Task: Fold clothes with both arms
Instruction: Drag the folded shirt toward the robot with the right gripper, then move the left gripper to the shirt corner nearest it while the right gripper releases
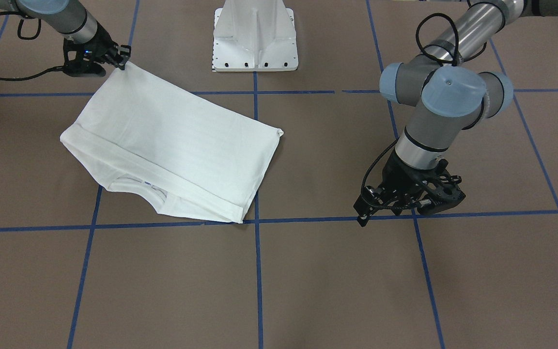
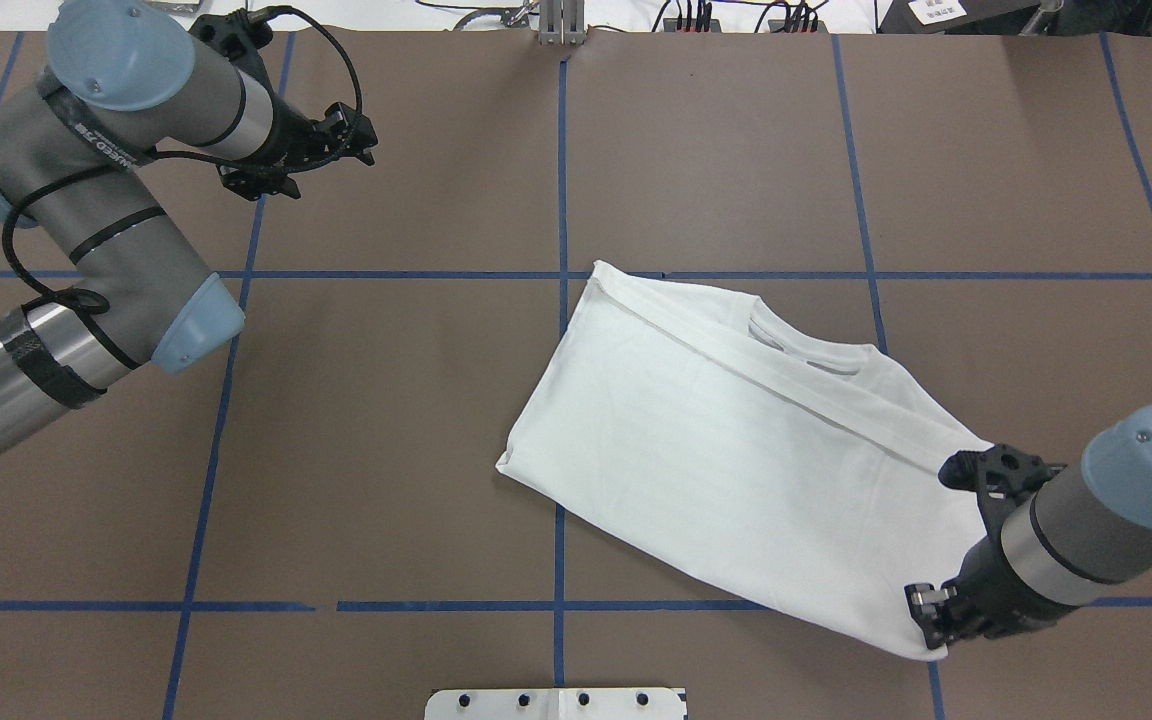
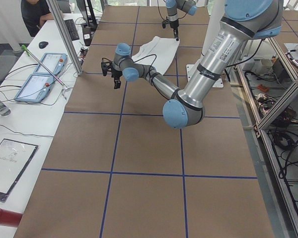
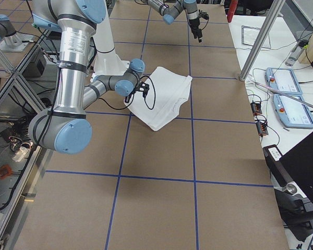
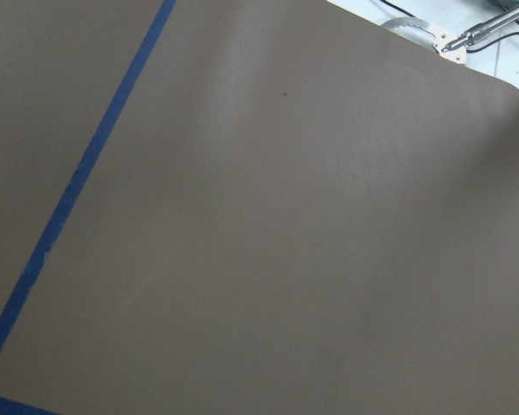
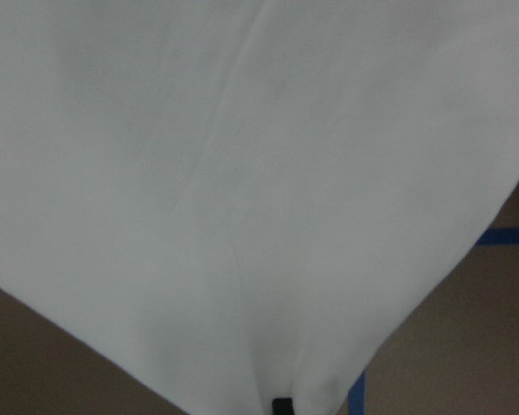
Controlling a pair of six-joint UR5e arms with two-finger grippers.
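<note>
The white shirt lies folded over on the brown table, its ribbed collar peeking out at the edge far from the robot. My right gripper is shut on the shirt's corner nearest the robot's base and holds it slightly raised. White cloth fills the right wrist view. My left gripper hovers open and holds nothing, well away from the shirt. The left wrist view shows mostly bare table. In the side views the shirt looks small.
Blue tape lines divide the brown table into squares. The white pedestal base stands at the robot's edge. A side desk with tablets runs along the far side, and a person sits there.
</note>
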